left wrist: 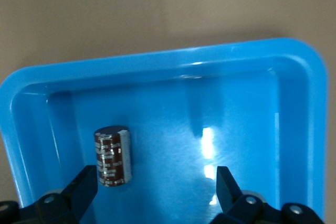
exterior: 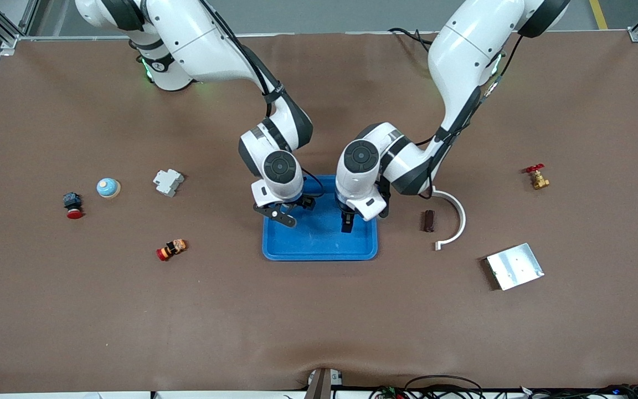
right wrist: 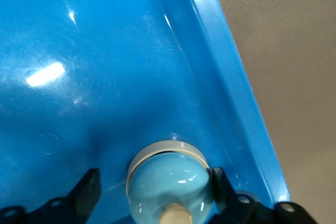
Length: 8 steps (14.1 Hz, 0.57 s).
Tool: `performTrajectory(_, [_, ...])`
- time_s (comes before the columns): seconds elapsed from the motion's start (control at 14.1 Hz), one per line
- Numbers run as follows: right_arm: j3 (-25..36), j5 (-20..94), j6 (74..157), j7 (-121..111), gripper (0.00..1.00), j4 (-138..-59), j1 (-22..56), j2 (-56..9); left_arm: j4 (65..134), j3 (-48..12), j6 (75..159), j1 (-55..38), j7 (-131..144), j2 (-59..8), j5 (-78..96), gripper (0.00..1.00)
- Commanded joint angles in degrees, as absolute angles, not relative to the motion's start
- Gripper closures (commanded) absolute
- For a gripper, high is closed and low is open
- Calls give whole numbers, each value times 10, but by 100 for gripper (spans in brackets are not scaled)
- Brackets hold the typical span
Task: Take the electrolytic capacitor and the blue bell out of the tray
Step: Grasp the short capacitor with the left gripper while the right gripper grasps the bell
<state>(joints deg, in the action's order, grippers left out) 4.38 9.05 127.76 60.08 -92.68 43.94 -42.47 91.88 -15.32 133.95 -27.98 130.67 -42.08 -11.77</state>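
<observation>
**Clerk:** Item one, tray (exterior: 319,245): bright blue, mid-table, both arms over it. Contents?

**Checker:** Two pieces. The electrolytic capacitor (left wrist: 112,156) is a brown sleeved cylinder on the tray floor, close to one side wall. I cannot tell whether it stands or lies. The blue bell (right wrist: 170,184) is a pale dome with a cream knob, on the floor, tucked near the rim.

**Clerk:** Grippers?

**Checker:** The left gripper (exterior: 347,224) is low over the tray with its fingers spread wide. The capacitor sits between them, close to one finger (left wrist: 84,182) and well off the other. The right gripper (exterior: 282,214) is also low over the tray, open and straddling the bell. One finger (right wrist: 218,181) is at the bell's base and the other stands apart from it. Nothing is gripped.

**Clerk:** Step in hand?

**Checker:** My judgement is the grasp on the bell, with the left gripper still moving towards the capacitor. Nothing has left the tray yet.

**Clerk:** Next move?

**Checker:** Each gripper should close squarely and then lift clear of the rim. The bell's rounded dome may slip, so the right fingers should bite low at the base. The left gripper should centre on the capacitor first, or it may roll.

**Clerk:** Surroundings?

**Checker:** All on the table outside the tray:
- Toward the right arm's end: a second bell (exterior: 108,188), a red push-button (exterior: 73,205), a white breaker (exterior: 168,182) and a small red-orange part (exterior: 171,249).
- Toward the left arm's end: a dark brown block (exterior: 428,220), a white curved bracket (exterior: 454,221), a metal plate (exterior: 514,266) and a brass valve (exterior: 537,178).
</observation>
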Motion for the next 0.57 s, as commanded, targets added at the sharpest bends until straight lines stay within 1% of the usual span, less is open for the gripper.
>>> performTrajectory(0.0, [51, 102, 1279, 606, 35, -925, 447, -425, 908, -151, 1330, -292, 1310, -438, -111, 0])
performTrajectory(0.14, [50, 103, 1280, 606, 54, -925, 443, -425, 911, -151, 1325, -298, 1308, -438, -112, 0])
performTrajectory(0.21, [50, 105, 1279, 606, 59, -925, 439, -424, 911, -151, 1315, -298, 1308, -438, -112, 0])
performTrajectory(0.28, [50, 120, 1277, 605, 66, -925, 436, -420, 913, -151, 1313, -299, 1308, -438, -112, 0])
performTrajectory(0.35, [51, 135, 1276, 604, 71, -925, 434, -416, 919, -151, 1313, -301, 1308, -437, -113, 0])
performTrajectory(0.5, [51, 137, 1276, 599, 73, -924, 430, -404, 927, -151, 1313, -306, 1307, -437, -112, 0])
